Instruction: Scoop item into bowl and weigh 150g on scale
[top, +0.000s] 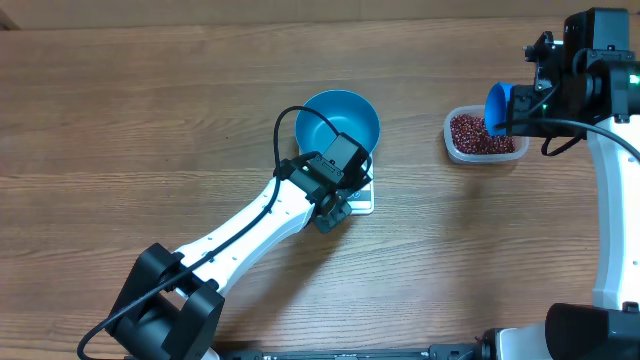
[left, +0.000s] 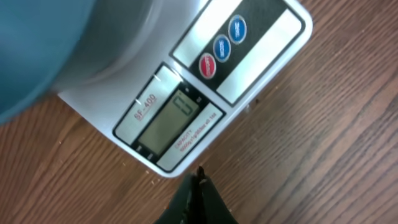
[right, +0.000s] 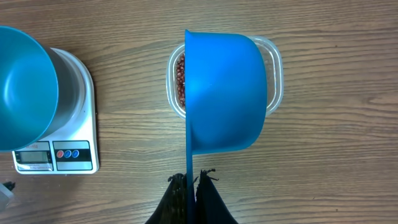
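Blue bowl (top: 345, 115) sits on the scale (top: 363, 202) — right gripper (top: 521, 106) holds a scoop (top: 497, 108) over the tub (top: 448, 132) of beans (top: 474, 134).

The scale (right: 84, 106) is white, with a grey-green display (left: 169, 121), one red button (left: 208, 65) and two blue buttons (left: 222, 47). The bowl (top: 345, 118) on the scale is plain blue. Away from the scale, the tub (right: 275, 68) is clear, the beans (top: 470, 132) dark red-brown, the scoop (right: 224, 93) bright blue. The table (top: 150, 120) shows brown wood grain.

The whole view is being filled by a wooden table (top: 130, 110), its brown grain running from side to side. The surface is being lit evenly, and soft shadows are being cast on it.
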